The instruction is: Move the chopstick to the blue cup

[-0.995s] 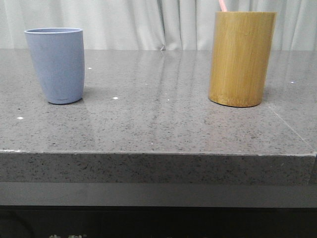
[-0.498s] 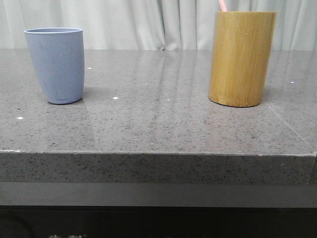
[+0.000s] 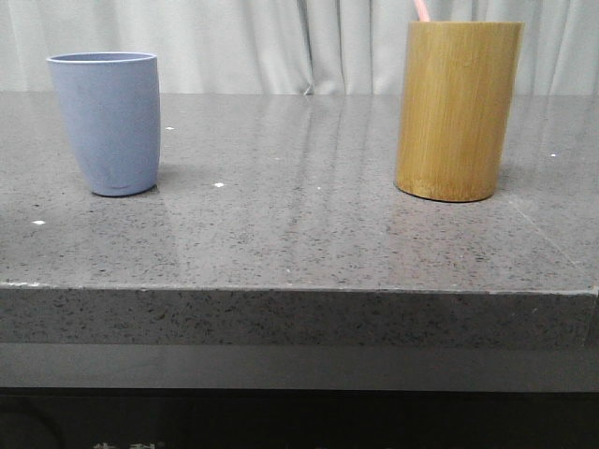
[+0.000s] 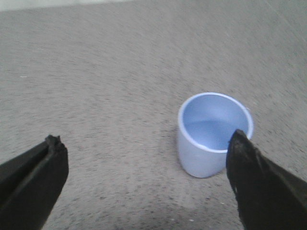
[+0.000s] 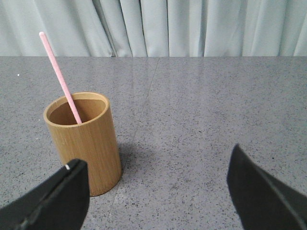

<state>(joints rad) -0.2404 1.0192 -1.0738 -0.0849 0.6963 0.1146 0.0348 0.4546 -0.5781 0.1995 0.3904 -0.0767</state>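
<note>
The blue cup [image 3: 108, 122] stands upright at the left of the grey stone table [image 3: 299, 234]; it shows empty in the left wrist view [image 4: 213, 134]. A pale pink chopstick [image 5: 61, 79] leans inside the bamboo holder [image 5: 86, 141]; only its tip [image 3: 420, 9] shows above the holder [image 3: 456, 110] in the front view. My left gripper [image 4: 148, 179] is open and empty above the table, the cup beside one fingertip [image 4: 242, 155]. My right gripper [image 5: 158, 191] is open and empty, near the holder. Neither gripper shows in the front view.
Pale curtains [image 3: 281, 42] hang behind the table. The table's front edge [image 3: 299, 290] runs across the front view. Bare stone lies between the cup and the holder.
</note>
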